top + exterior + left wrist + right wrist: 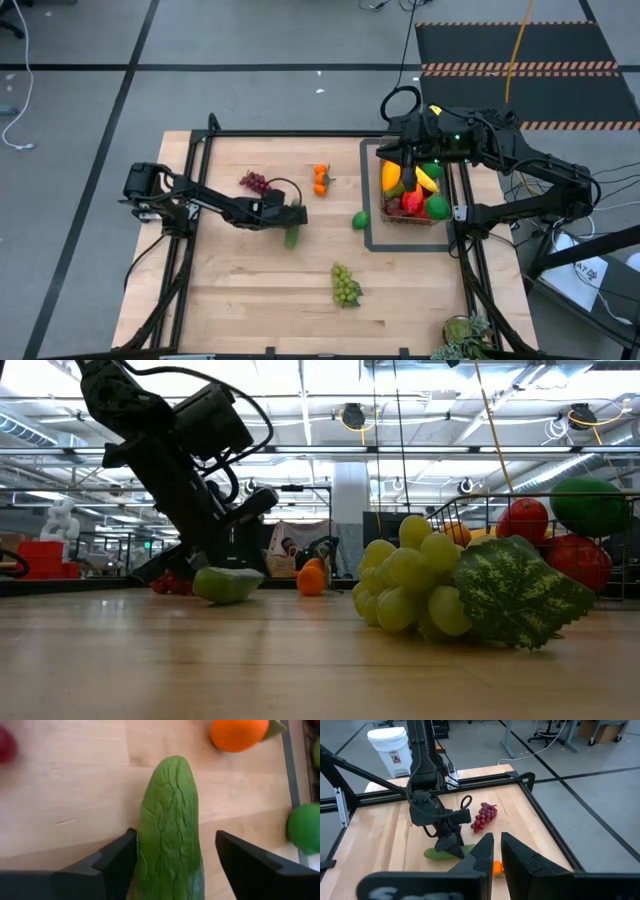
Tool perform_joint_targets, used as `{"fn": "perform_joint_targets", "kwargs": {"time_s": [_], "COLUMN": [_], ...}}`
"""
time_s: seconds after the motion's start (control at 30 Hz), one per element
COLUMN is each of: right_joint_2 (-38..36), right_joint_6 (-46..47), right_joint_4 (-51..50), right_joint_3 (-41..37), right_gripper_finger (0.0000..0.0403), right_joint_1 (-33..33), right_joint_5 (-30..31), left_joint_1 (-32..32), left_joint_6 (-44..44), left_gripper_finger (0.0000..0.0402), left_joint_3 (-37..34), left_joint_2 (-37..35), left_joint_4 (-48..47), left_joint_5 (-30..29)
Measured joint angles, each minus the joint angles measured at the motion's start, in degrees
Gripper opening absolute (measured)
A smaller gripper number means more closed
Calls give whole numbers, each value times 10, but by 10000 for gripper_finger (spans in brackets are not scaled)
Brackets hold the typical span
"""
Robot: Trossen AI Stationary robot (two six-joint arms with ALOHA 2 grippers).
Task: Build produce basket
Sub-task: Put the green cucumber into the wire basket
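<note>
The left end effector (172, 865), fingers apart, straddles a cucumber (170, 830) lying on the table (240, 290), while the right end effector (408, 160), fingers together, hovers over the fruit-filled basket (445, 220) at the table's right.

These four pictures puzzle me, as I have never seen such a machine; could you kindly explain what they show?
It is a robot with two dark arms at a wooden table, each ending in a two-finger pincer. One picture looks straight down, one looks level across the tabletop, and two come from cameras on the arms' wrists.

The left pincer is down at a cucumber lying on the table, a finger on either side; one finger touches it, the other stands apart, so it is not gripped yet. The right pincer hangs shut over the basket, holding nothing.

The basket already holds several fruits. Still on the table are purple grapes, oranges, a lime and green grapes.
</note>
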Motion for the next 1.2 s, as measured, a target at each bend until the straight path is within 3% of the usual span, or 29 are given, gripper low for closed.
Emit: {"fn": "perform_joint_targets", "kwargs": {"time_s": [0.2,0.6,0.77,0.97,1.2], "right_joint_2": [-5,-5,-5,-5,1], "right_joint_6": [13,47,49,91,167], "right_joint_4": [0,1,6,34,88], "right_joint_3": [0,0,0,0,0], "right_gripper_finger": [27,27,27,27,27], "right_joint_1": [0,0,0,-2,-3], "right_joint_5": [0,0,0,19,58], "left_joint_1": [0,3,16,47,95], "left_joint_6": [79,130,136,208,327], "left_gripper_finger": [275,161,153,179,183], "left_joint_3": [1,0,-3,-2,-1], "left_joint_2": [0,0,-24,-95,-196], "left_joint_4": [-11,-28,5,156,349], "left_joint_5": [23,45,59,55,47]}}
